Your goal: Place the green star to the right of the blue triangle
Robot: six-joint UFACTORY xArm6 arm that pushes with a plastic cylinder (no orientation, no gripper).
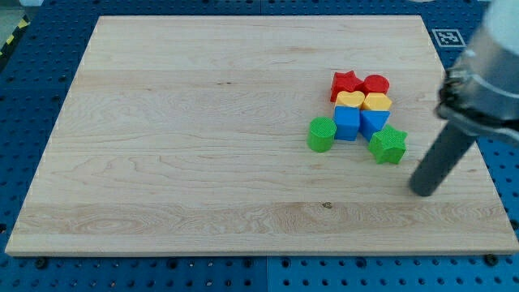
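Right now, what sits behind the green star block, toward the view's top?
The blue triangle block touches the green star block; a yellow block lies beyond. Their far faces are hidden.

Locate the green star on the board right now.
The green star sits at the view's right of the board, just below and right of the blue triangle, at the cluster's lower-right corner. My tip is lower right, apart from it.

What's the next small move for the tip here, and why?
Probably bring my tip toward the view's left, to just below the green star, then push it up the view. The star sits below and slightly right of the blue triangle, almost touching it, so it needs to rise to sit level on the triangle's right. My tip is apart from every block, lower right of the star.
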